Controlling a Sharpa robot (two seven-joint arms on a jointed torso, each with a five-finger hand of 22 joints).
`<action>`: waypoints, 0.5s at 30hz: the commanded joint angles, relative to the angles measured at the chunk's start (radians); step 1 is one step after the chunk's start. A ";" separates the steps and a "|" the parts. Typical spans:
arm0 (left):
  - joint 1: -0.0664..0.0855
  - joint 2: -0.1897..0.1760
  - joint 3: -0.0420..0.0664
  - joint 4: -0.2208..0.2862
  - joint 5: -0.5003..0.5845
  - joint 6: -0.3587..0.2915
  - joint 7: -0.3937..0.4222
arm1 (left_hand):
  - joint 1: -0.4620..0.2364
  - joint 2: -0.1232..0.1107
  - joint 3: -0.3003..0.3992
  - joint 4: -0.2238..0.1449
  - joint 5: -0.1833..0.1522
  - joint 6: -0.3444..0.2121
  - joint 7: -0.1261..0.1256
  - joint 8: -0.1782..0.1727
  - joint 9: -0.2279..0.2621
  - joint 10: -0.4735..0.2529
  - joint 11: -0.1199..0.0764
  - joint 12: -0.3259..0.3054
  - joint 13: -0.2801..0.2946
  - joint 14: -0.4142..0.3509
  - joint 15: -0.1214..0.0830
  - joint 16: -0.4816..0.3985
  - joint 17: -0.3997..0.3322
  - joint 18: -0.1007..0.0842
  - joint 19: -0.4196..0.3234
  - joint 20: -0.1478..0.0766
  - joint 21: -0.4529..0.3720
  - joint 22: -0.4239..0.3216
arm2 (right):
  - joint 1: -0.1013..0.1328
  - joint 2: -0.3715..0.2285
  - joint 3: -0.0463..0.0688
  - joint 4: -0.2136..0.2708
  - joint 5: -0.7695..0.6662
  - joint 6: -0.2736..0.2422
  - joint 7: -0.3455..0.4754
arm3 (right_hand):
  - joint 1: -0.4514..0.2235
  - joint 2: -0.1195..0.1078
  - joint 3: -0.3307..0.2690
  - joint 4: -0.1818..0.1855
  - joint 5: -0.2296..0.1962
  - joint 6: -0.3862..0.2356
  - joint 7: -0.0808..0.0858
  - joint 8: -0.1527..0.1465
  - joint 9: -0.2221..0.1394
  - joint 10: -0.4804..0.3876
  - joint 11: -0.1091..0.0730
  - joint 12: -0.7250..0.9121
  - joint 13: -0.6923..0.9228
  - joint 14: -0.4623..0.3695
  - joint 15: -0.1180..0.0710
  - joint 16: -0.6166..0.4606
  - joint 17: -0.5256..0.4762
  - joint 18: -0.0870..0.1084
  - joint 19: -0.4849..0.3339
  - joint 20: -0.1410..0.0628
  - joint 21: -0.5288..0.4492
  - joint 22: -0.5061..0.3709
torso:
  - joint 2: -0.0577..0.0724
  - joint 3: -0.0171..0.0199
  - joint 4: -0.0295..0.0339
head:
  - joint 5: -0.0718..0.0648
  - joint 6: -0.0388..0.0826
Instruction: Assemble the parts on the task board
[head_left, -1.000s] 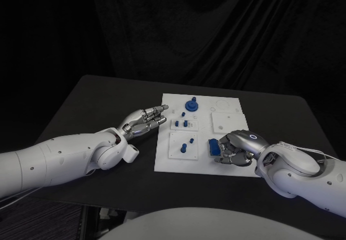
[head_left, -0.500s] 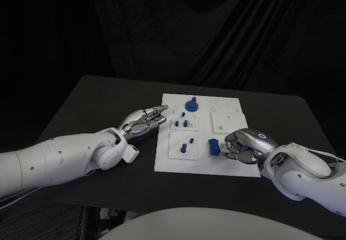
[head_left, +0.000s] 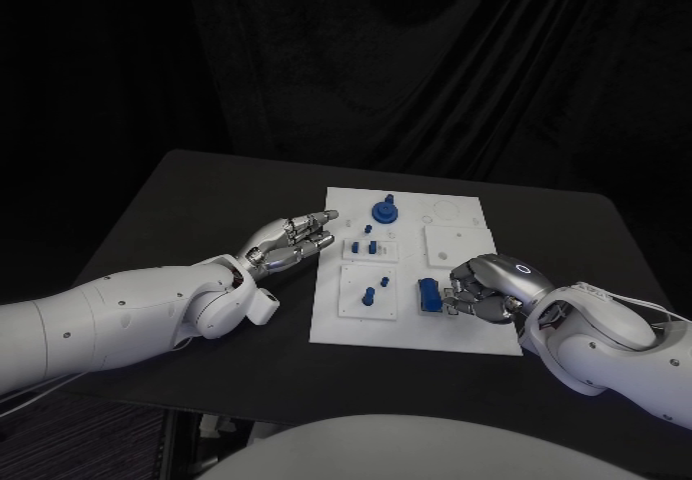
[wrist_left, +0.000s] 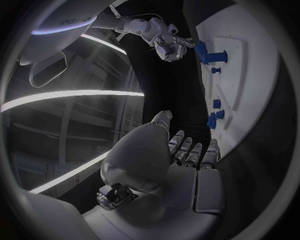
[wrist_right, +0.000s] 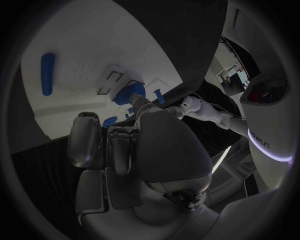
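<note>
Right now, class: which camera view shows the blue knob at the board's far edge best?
Head view: the knob sits whole and unobstructed. Right wrist view shows it partly behind the right hand. In the left wrist view I cannot pick it out.

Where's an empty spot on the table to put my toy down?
The black table is bare behind the left hand, and along its near edge under the task board. The board's middle is crowded with blue parts, and the right hand sits beside one.
</note>
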 joint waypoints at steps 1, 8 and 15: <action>-0.002 0.003 0.001 0.001 0.002 0.011 0.021 | -0.005 0.003 0.006 0.000 0.006 0.008 0.009 0.006 0.001 0.008 0.000 0.007 0.001 0.008 0.002 0.000 0.000 0.007 0.004 0.006 0.002 -0.002 | 0.000 0.010 0.000 -0.009 0.002 0.011 -0.011 | 0.009 -0.009 0.014 -0.004 0.002 0.009 0.002 -0.003 0.002 0.106 -0.005 -0.006 0.262 0.105 -0.004 0.003 0.263 -0.013 0.006 -0.002 0.004 0.179 | 0.003 0.0012 0.0019 | -0.004 0.000; -0.004 0.004 0.001 0.000 0.002 0.012 0.021 | -0.005 0.003 0.006 0.000 0.006 0.008 0.009 0.006 0.001 0.008 0.000 0.007 0.001 0.008 0.002 0.000 0.000 0.007 0.004 0.006 0.002 -0.002 | -0.003 0.030 0.000 -0.024 0.002 0.023 -0.020 | 0.007 -0.016 0.020 -0.007 0.001 0.012 0.003 -0.001 0.005 0.106 -0.004 -0.006 0.262 0.105 -0.004 0.003 0.263 -0.013 0.005 -0.001 0.004 0.179 | 0.003 0.0021 0.0037 | -0.005 0.000; -0.005 0.003 0.001 0.001 0.002 0.013 0.021 | -0.005 0.004 0.007 0.000 0.006 0.010 0.010 0.006 0.001 0.009 0.001 0.008 0.001 0.009 0.001 0.000 0.000 0.007 0.004 0.006 0.002 -0.002 | -0.004 0.040 0.000 -0.031 0.002 0.037 -0.036 | -0.004 -0.025 0.024 -0.003 0.000 0.010 0.004 -0.002 0.006 0.106 -0.003 -0.006 0.262 0.105 -0.003 0.003 0.263 -0.012 0.004 0.000 0.002 0.178 | 0.004 0.0020 -0.0008 | 0.001 0.000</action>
